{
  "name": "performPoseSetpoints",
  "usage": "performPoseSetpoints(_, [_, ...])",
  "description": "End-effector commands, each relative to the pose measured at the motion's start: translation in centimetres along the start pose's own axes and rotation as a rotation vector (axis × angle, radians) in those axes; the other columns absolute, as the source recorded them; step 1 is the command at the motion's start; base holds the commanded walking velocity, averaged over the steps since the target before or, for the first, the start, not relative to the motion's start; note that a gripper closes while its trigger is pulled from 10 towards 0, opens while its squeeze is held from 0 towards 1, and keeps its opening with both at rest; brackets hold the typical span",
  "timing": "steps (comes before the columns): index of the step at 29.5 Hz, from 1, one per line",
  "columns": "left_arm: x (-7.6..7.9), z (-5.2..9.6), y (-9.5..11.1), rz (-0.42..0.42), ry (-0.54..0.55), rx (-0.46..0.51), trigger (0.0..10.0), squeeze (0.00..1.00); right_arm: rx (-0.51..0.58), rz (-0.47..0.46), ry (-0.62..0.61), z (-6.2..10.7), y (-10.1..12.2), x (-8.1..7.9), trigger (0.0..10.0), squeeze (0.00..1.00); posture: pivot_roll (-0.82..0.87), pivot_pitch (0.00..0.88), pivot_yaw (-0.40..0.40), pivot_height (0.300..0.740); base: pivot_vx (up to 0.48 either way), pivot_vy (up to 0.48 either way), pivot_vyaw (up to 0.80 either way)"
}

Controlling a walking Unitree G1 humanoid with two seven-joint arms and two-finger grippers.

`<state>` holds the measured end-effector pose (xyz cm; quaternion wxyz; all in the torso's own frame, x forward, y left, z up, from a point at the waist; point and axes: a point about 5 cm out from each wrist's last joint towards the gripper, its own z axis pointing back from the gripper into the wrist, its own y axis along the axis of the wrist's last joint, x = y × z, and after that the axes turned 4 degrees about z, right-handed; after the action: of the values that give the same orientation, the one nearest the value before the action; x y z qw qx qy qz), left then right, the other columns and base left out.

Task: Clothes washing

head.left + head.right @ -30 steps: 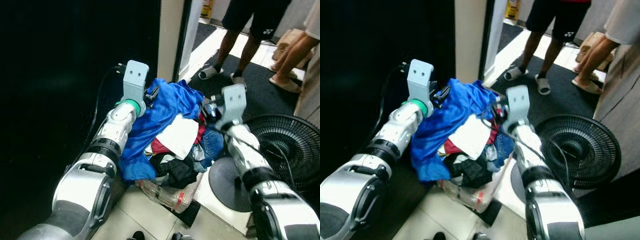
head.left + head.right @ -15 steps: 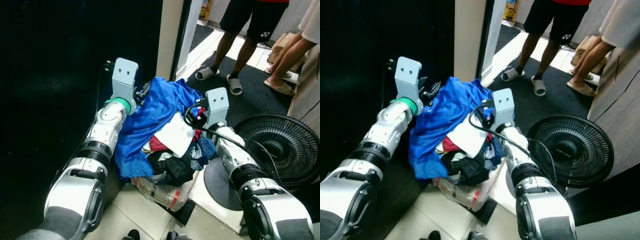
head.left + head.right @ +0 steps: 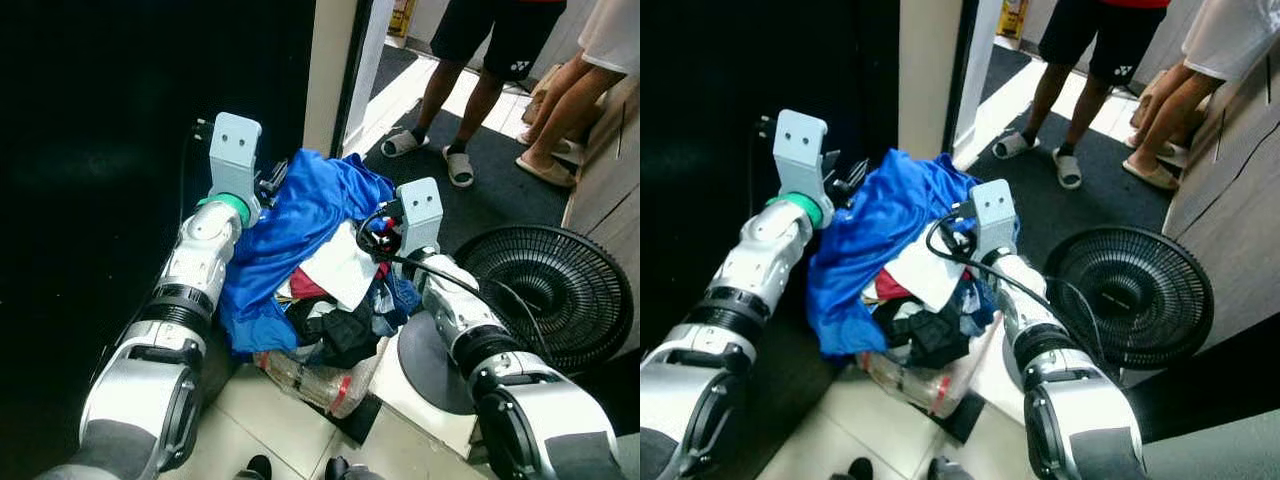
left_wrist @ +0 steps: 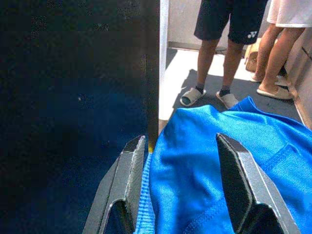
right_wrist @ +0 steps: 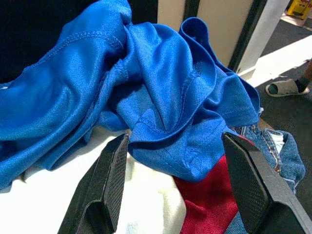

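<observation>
— What is changing since a second ago?

— The right gripper [image 5: 170, 195] is coming in lower and closer against the pile of clothes [image 3: 320, 270], with its cable now looping beside it; the left gripper [image 4: 180, 190] is sitting a little farther toward the dark side. The camera is also shifting, so the people are appearing slightly farther left in the eye views.

— Where is the pile sitting?

— It is heaped on a bubble-wrapped box on the tiled floor [image 3: 260, 425], between the two silver arms. A blue shirt [image 3: 300, 225] is lying on top and spilling down the robot's left side. Under it a white garment [image 3: 340, 268], something red [image 5: 207, 204], black clothing [image 3: 340, 335] and blue denim [image 5: 282, 151] are showing.

— And the pincers?

— Both are standing apart. In the left wrist view the two black fingers [image 4: 243, 180] are spread with blue shirt cloth lying between them. In the right wrist view the fingers [image 5: 109, 180] are spread over the blue fold, the white garment and the red cloth; I cannot tell whether they are touching the cloth.

— What is lying around it?

— A dark panel [image 3: 120, 150] is filling the robot's left side, with a pale door frame [image 3: 330, 70] next to it. A black fan [image 3: 550, 295] on a white base is lying just to the right of the box. Beyond, on a dark mat [image 3: 490, 190], two people are standing: one in dark shorts and slippers [image 3: 465, 80], another in a white top [image 3: 590, 90].
</observation>
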<state>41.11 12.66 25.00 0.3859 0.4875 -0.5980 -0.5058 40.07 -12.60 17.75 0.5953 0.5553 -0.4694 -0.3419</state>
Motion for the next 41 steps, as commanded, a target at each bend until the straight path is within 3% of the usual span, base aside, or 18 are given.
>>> performPoseSetpoints(1, [-0.8,0.3,-0.9,0.026,0.027,-0.037,10.0,0.0,-0.024,-0.025,-0.018,0.3,-0.9,0.1,10.0,0.0,0.07,0.223,-0.031,0.74,0.0,0.0,0.0])
performPoseSetpoints(9, [-0.2,0.2,-1.2,0.05,0.023,-0.043,10.0,0.0,-0.03,-0.02,-0.034,0.6,-0.9,1.1,10.0,0.0,0.0,0.2,-0.046,0.74,0.0,0.0,0.0])
performPoseSetpoints(11, [0.5,0.2,-1.9,0.076,0.014,-0.061,10.0,0.0,-0.037,-0.026,-0.064,1.0,-1.1,2.2,10.0,0.0,-0.05,0.184,-0.022,0.74,0.0,0.0,0.0])
performPoseSetpoints(15, [0.9,0.2,-2.2,0.085,0.006,-0.072,10.0,0.0,-0.041,-0.035,-0.087,1.3,-1.2,2.8,10.0,0.0,-0.07,0.177,-0.002,0.74,0.0,0.0,0.0])
performPoseSetpoints(17, [2.0,0.0,-2.7,0.086,-0.03,-0.097,10.0,0.0,-0.032,-0.055,-0.158,2.0,-1.3,4.5,10.0,0.0,-0.11,0.159,0.042,0.74,0.0,0.0,0.0])
performPoseSetpoints(19, [2.0,0.0,-2.7,0.086,-0.03,-0.097,10.0,0.0,-0.032,-0.055,-0.158,2.0,-1.3,4.5,10.0,0.0,-0.11,0.159,0.042,0.74,0.0,0.0,0.0])
performPoseSetpoints(25, [2.8,-0.3,-2.8,0.073,-0.07,-0.12,10.0,0.0,0.02,-0.052,-0.23,2.7,-0.6,6.5,10.0,0.0,-0.15,0.142,0.09,0.74,0.0,0.0,0.0])
performPoseSetpoints(26, [2.8,-0.3,-2.9,0.067,-0.076,-0.127,10.0,0.0,0.051,-0.048,-0.246,2.8,0.1,7.2,10.0,0.0,-0.17,0.136,0.084,0.74,0.0,0.0,0.0])
performPoseSetpoints(32, [2.6,-0.1,-3.3,0.06,-0.071,-0.138,10.0,0.0,0.086,-0.04,-0.257,2.9,1.1,8.0,10.0,0.0,-0.18,0.13,0.065,0.74,0.0,0.0,0.0])
performPoseSetpoints(36, [1.5,0.5,-4.4,0.063,-0.03,-0.157,10.0,0.0,0.095,-0.033,-0.255,2.9,1.6,8.4,10.0,0.0,-0.17,0.083,0.041,0.74,0.0,0.0,0.0])
performPoseSetpoints(41, [0.4,1.1,-5.1,0.048,-0.007,-0.168,10.0,0.0,0.089,-0.037,-0.253,2.9,1.3,8.2,10.0,0.0,-0.15,0.085,0.044,0.74,0.0,0.0,0.0])
